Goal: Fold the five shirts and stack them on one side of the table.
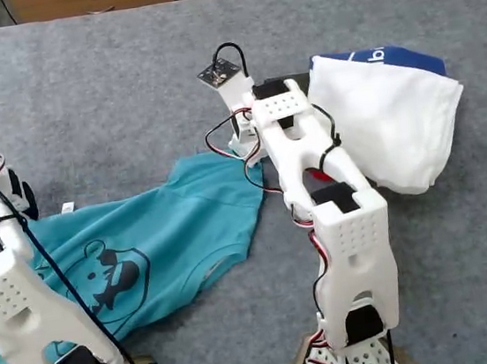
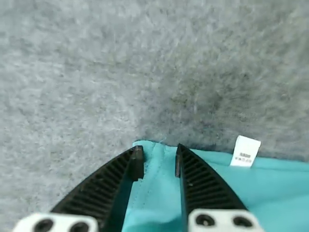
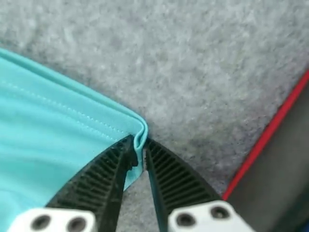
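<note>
The left pincer [image 2: 158, 157] stands slightly spread over a corner of the teal shirt [image 1: 145, 247]. One jaw sits near the hem and the other on the cloth, with flat fabric showing in the gap between them. A small white tag [image 2: 245, 151] sticks out from the shirt's edge just to one side of that pincer, and past its tips there is bare gray tabletop [image 1: 108, 92].

The right pincer [image 3: 139, 147] is pressed together on the shirt's hem at another corner, and a raised fold of teal cloth is pinched between its tips. The rest of the shirt spreads away from this pincer toward the left one, lying rumpled and open on the tabletop with a dark print facing up.

Beyond the right pincer, on the side away from the teal shirt, a folded white shirt [image 1: 391, 119] rests on a blue shirt [image 1: 397, 55], whose edge peeks out from under it.
</note>
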`<action>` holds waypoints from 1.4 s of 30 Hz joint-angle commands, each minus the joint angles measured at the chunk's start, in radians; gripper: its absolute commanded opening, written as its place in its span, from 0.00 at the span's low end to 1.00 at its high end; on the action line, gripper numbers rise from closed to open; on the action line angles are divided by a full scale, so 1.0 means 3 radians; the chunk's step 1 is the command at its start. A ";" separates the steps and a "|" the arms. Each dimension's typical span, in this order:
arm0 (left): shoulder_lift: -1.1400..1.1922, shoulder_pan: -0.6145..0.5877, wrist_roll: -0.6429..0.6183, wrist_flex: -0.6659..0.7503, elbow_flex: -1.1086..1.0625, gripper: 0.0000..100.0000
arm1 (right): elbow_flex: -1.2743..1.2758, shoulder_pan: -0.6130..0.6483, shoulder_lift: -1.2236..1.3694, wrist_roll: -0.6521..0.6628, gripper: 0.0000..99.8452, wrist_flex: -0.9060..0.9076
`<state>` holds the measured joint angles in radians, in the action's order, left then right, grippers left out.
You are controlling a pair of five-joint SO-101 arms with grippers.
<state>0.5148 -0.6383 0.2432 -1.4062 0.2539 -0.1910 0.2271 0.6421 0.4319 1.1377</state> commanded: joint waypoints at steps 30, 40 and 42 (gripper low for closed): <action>-0.0363 -0.0079 -0.0107 -0.0358 0.0238 0.14 | -0.0003 0.0020 -0.0038 0.0005 0.01 -0.0036; -0.0194 -0.0100 0.0015 -0.0240 0.0074 0.14 | 0.0008 0.0020 -0.0038 0.0010 0.01 -0.0036; -0.0077 -0.0120 0.0010 -0.0148 0.0043 0.14 | 0.0008 0.0020 -0.0038 0.0010 0.01 -0.0036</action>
<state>0.4810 -0.6720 0.2355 -1.4814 0.2662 -0.1910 0.2271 0.6421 0.4319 1.1377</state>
